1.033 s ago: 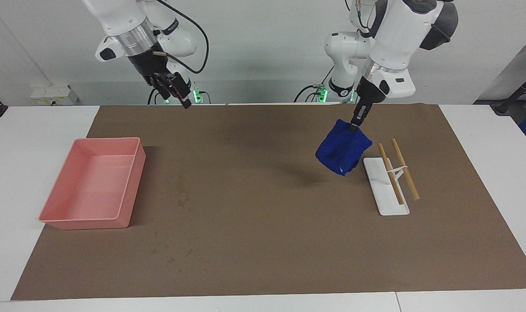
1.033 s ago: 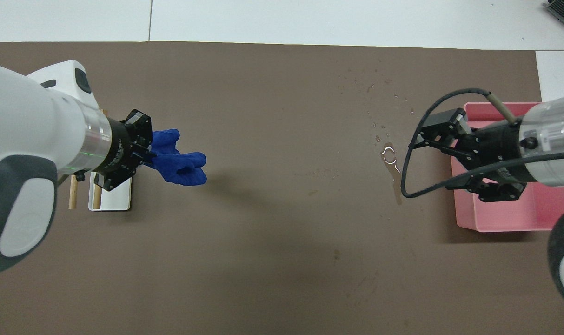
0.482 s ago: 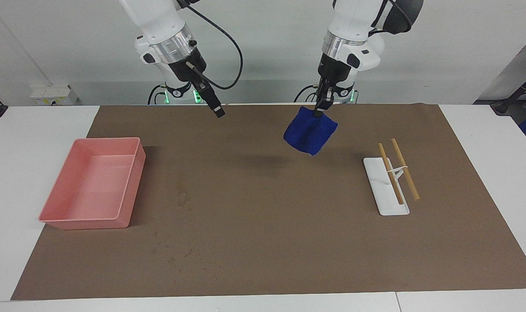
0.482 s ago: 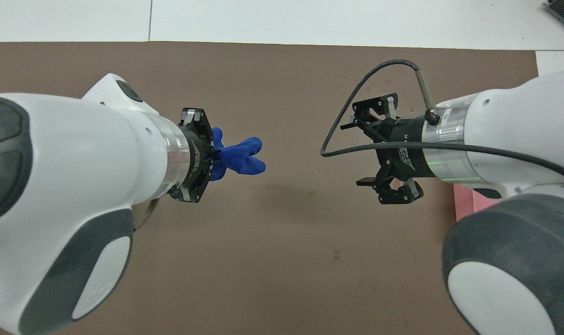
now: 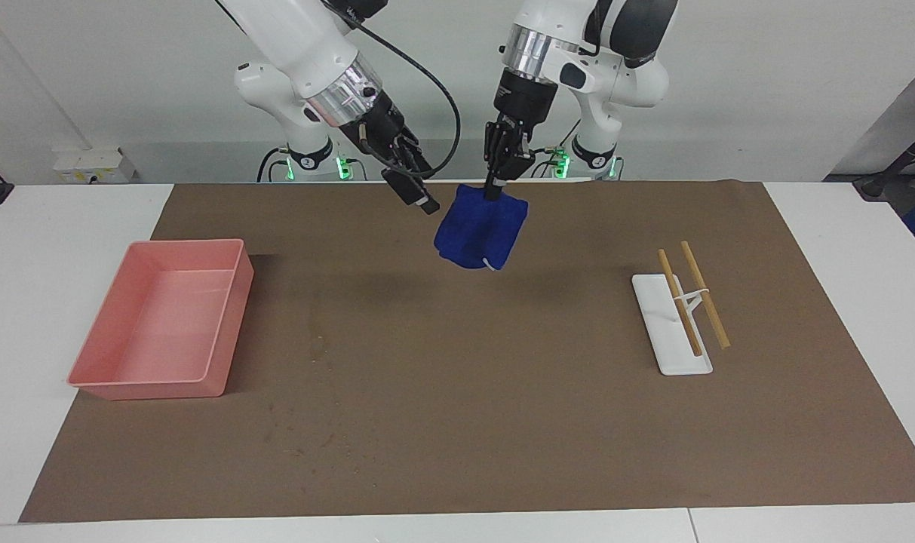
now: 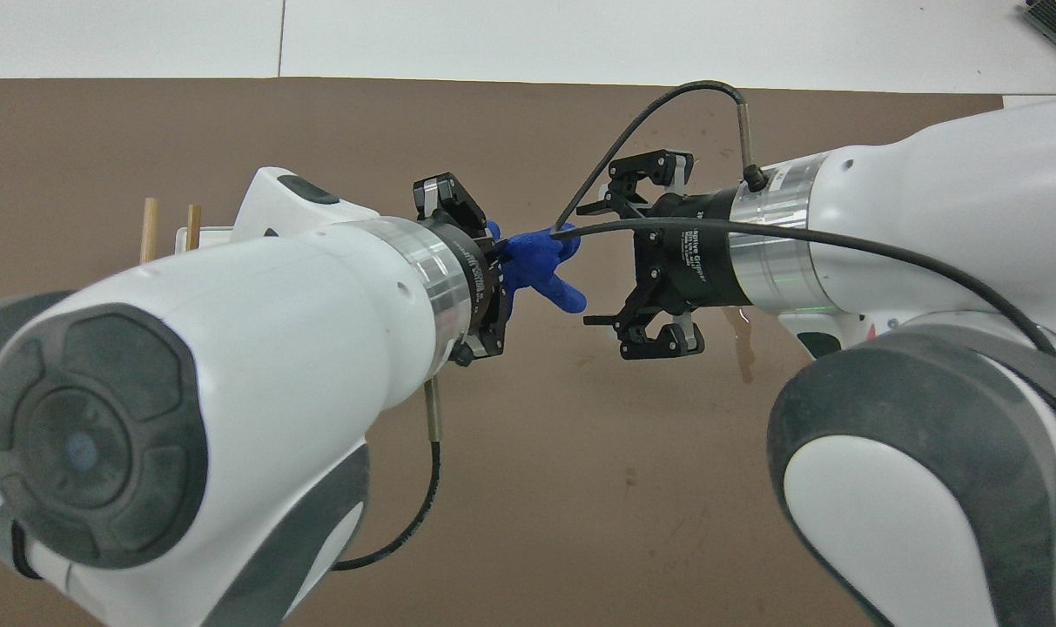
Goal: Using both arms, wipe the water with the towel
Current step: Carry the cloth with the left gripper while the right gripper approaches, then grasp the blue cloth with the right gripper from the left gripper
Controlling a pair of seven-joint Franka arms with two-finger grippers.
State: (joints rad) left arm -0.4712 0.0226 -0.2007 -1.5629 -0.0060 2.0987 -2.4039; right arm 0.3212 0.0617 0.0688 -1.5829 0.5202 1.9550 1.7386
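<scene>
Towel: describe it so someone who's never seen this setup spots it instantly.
Start from the brown mat covering the table; above the edge nearest the robots, midway along it, the two grippers meet in the air. The towel hangs from the left gripper, with the open right gripper beside it. It is the only deep-blue, soft thing here, unlike the rigid pink tray and white rack.

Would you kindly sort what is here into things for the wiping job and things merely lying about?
For the job:
towel, hanging from left claw
right claw, open beside it
water streak

Lying about:
pink tray
white rack with wooden bars
</scene>
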